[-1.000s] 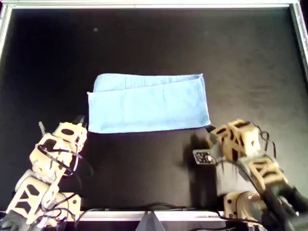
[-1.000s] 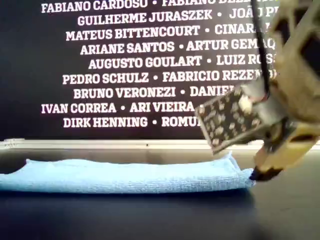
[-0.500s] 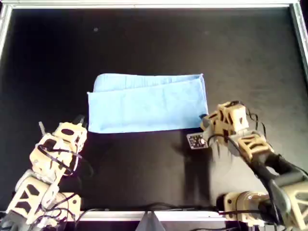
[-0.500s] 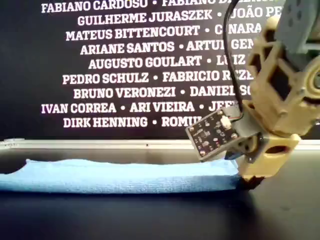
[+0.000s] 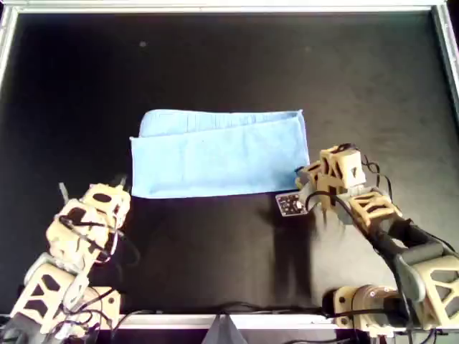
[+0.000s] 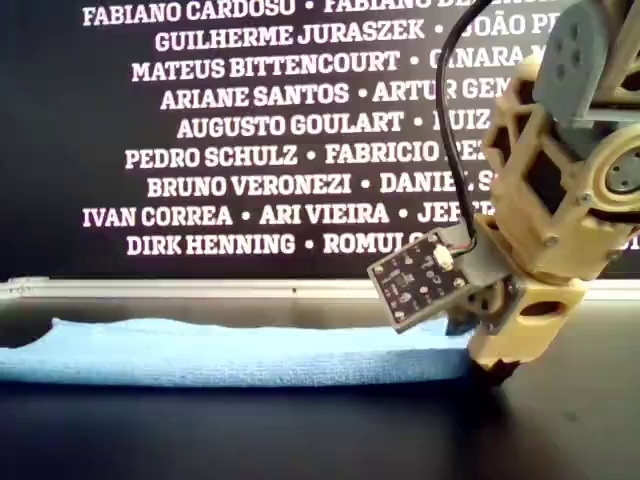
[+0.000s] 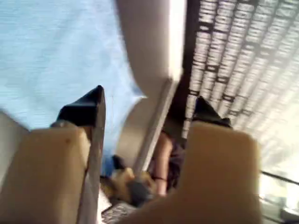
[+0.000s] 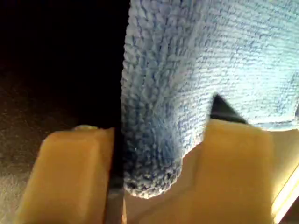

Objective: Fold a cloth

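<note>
The light blue cloth [image 5: 219,154] lies on the black table, folded into a long band with a narrow strip of the lower layer showing along its far edge. My second gripper [image 5: 305,178] is down at the cloth's near corner on the overhead view's right. In the second wrist view the cloth's corner [image 8: 159,116] sits between the parted jaws, and the gripper [image 8: 163,140] is open. In the exterior view the gripper [image 6: 495,368] touches the end of the cloth [image 6: 220,352]. My first gripper [image 5: 118,183] is open and empty just off the cloth's near corner on the overhead view's left; the cloth [image 7: 46,56] shows beyond its fingertips.
A metal rim [image 5: 229,7] frames the black table. A small circuit board [image 5: 290,205] hangs from my second arm's wrist beside the cloth's near edge. A dark wall with white names [image 6: 250,120] stands behind the table.
My second gripper has moved from the table in front of the cloth up to its near corner and lowered onto it. My first arm has barely moved.
</note>
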